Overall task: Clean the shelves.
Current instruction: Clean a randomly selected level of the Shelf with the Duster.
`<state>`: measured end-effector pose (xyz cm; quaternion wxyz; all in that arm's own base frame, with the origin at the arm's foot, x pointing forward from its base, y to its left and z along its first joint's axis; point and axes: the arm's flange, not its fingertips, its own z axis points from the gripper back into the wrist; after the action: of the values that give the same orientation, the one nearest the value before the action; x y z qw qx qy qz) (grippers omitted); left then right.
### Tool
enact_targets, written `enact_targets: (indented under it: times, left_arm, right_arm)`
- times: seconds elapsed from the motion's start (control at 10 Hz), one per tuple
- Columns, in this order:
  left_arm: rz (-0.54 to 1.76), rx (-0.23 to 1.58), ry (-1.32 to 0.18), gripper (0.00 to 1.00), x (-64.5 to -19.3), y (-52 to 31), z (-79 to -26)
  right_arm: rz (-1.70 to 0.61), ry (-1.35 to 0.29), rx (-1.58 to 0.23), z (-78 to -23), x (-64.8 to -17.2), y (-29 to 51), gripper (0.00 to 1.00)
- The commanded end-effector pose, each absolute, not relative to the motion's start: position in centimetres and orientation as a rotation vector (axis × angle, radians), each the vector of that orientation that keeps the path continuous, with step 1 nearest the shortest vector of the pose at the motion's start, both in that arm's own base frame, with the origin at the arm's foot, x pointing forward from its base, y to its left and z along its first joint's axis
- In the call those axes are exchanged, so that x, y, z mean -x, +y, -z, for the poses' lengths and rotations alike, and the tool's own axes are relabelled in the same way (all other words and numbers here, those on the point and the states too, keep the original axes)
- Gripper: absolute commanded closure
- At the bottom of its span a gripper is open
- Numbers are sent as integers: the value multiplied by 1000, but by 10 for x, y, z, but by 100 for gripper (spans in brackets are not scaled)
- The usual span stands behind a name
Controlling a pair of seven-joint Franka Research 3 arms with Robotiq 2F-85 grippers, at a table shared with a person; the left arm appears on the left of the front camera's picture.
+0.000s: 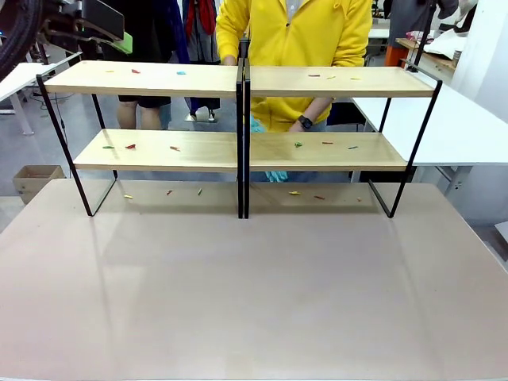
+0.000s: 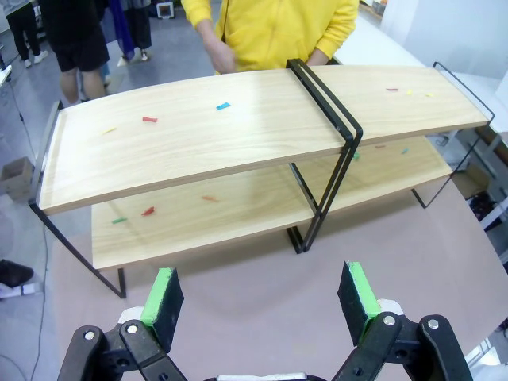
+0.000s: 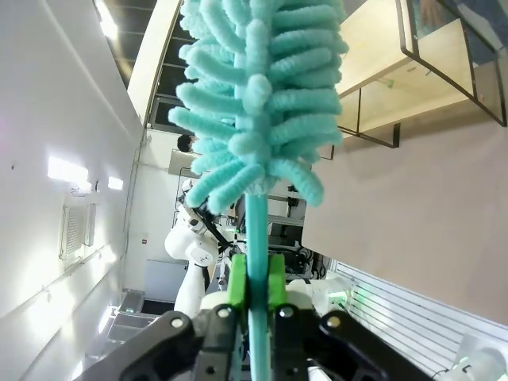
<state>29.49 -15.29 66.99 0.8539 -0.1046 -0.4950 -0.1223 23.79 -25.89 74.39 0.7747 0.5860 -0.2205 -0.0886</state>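
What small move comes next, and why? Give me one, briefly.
Probably swing the right gripper, shut on the teal duster, toward the top board of the shelves. Small coloured scraps lie on both boards, while the duster head hangs in the air, off to the side of the rack.

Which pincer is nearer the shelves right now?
Left, it seems. The left pincer hangs open facing the shelves from above their front; the right pincer, shut on the duster, sees them farther off, sideways.
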Motion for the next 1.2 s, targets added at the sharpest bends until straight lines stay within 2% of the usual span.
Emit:
enact_targets:
  times: [0.0, 0.1, 0.2, 0.3, 0.4, 0.6, 0.8, 1.0, 1.1]
  left_arm:
    - [249, 213, -1044, 0, -295, -152, -669]
    - [249, 213, -1044, 0, -295, -152, -669]
    - [249, 213, -1044, 0, -295, -152, -669]
    - [249, 213, -1044, 0, -295, -152, -669]
    - [249, 213, -1044, 0, -295, -152, -669]
    - [249, 213, -1044, 0, -295, -152, -669]
    - [249, 213, -1044, 0, -295, -152, -669]
    - [249, 213, -1044, 0, -295, -152, -669]
    - [249, 213, -1044, 0, -295, -152, -669]
  right_arm:
    - [180, -485, -1266, -746, -236, -260, 95]
    - [180, -485, -1266, -746, -236, -260, 95]
    - [192, -477, -1269, -744, -238, -259, 88]
    - [24, -451, -1220, -756, -225, -240, 88]
    - [-41, -425, -1094, -755, -226, -216, 88]
    - [-197, -303, -1017, -734, -234, -158, 88]
    - [-364, -148, -836, -708, -225, -120, 88]
    - [-458, 43, -595, -685, -211, -97, 88]
    - [-479, 101, -538, -681, -205, -98, 88]
